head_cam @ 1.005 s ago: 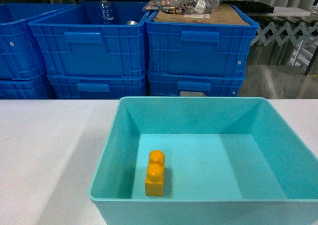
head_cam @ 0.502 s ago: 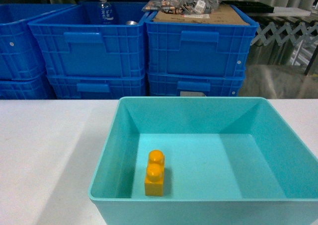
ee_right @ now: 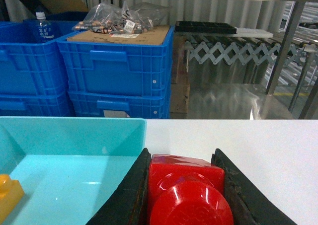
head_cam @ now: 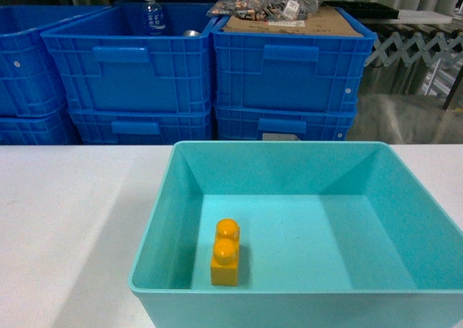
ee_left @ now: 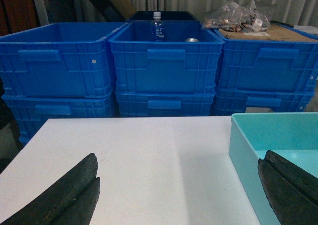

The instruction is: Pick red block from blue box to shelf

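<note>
left gripper (ee_left: pixel 176 195): fingers spread wide apart, holding nothing, well above the white table (ee_left: pixel 139 155) just left of the blue box (head_cam: pixel 296 169).
blue box: holds only a yellow-orange two-stud brick (head_cam: pixel 226 255); no red block inside.
right gripper (ee_right: pixel 185 190): fingers clamped on the red block (ee_right: pixel 186 190), stud facing the camera, at the box's right rim above the table.
shelf: not surely identified (a steel upright (ee_right: pixel 280 46) shows far right in the right wrist view).
risks, judged: the glossy block could slip from the pads during travel, or clip a rail when set down.
writing: water bottle (head_cam: pixel 152 15) label and bagged items (head_cam: pixel 271 1) on the dark blue crates (head_cam: pixel 217 74), too small to read.
</note>
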{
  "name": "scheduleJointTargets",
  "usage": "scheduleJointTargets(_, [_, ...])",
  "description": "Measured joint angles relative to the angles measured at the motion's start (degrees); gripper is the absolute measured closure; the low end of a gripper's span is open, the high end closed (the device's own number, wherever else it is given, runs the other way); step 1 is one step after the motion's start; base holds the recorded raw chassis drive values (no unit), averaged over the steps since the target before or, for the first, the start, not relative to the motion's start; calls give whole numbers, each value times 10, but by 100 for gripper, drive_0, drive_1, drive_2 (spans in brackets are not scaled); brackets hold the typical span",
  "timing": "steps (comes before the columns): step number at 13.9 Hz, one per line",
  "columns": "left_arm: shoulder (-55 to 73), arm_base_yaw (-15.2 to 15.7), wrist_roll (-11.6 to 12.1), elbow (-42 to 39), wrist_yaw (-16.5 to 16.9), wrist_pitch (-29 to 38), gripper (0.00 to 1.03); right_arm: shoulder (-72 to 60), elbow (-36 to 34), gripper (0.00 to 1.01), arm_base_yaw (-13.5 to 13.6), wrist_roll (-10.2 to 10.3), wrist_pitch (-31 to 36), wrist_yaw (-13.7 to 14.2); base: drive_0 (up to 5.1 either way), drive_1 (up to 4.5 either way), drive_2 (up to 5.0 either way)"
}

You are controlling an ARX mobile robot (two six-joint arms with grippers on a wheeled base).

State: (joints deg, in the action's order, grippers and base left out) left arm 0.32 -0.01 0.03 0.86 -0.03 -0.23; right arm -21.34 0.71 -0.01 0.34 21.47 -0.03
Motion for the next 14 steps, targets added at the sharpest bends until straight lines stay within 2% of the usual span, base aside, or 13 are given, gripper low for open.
scheduleJointTargets(9, [0,0,0,0,0,0,5,110,0,73,0,0,-110,0,0,0,0])
scheduleJointTargets(10, [0,0,0,0,0,0,5,139,1,73,0,0,-151,0,0,0,0])
scheduleJointTargets(11, [0,0,0,0,-1,0,5,192,0,73,0,0,-220,0,0,0,0])
scheduleJointTargets(12, [0,0,0,0,0,-1,5,211,2,73,0,0,-205,0,0,0,0])
scheduleJointTargets(14, [0,0,0,0,0,0,5,211,0,73,0,0,-218,0,0,0,0])
